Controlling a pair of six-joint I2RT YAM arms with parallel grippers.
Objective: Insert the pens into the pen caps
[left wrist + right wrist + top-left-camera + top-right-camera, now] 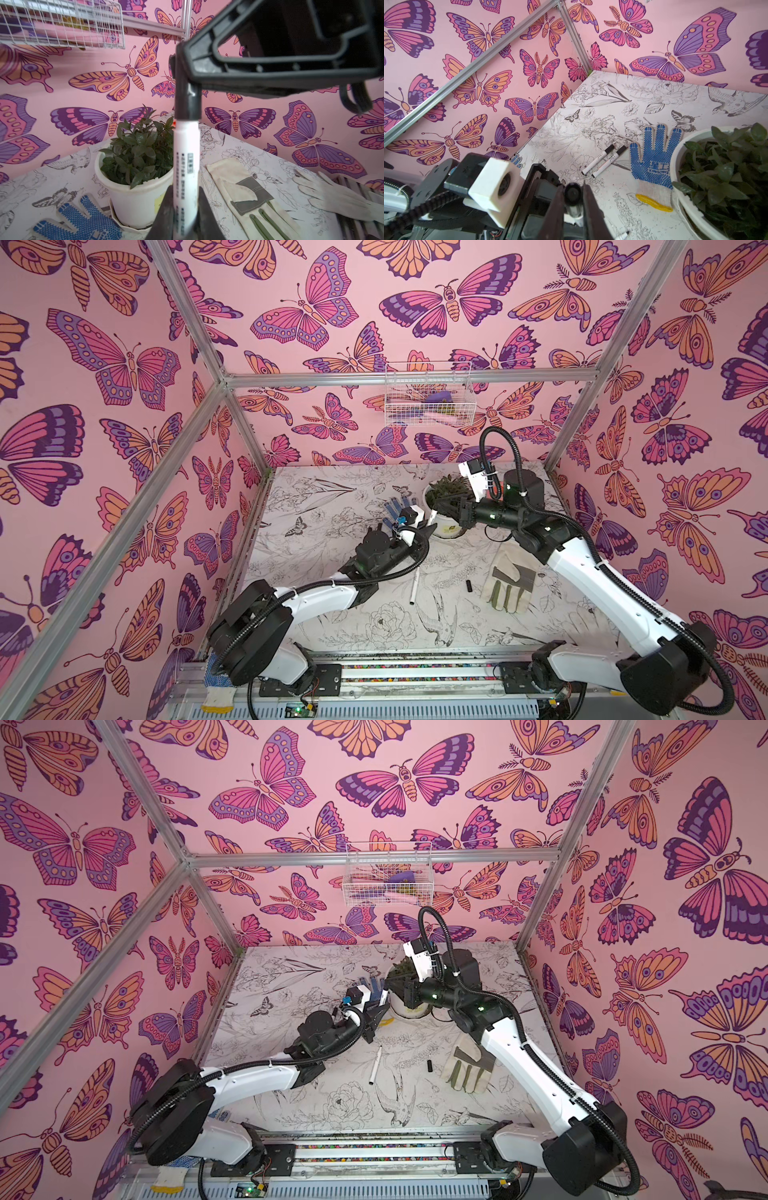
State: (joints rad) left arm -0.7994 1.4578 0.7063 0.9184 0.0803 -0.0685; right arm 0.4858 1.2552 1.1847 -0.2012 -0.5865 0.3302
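Two pens (pixel 598 159) lay capped; left jaws pinched a third pen (pixel 186 158), right jaws' grip on its cap (pixel 188 99) unclear; a loose pen (pixel 414 587) and loose cap (pixel 468 585) waited.

On the table (pixel 332 497), the pot (pixel 449 529) stands far, at the middle, below the basket (pixel 390 406) on the far wall. The knit glove (pixel 652 164) lies just left of it, two pens (pixel 609 162) beside that glove (side by side). A lifted pen (pixel 186 158), its cap (pixel 188 104) on, hangs by the pot's left side. Nearer, left to right: loose pen (pixel 415 587), loose cap (pixel 469 585), work glove (pixel 509 587). A third glove (pixel 336 195) lies near right.
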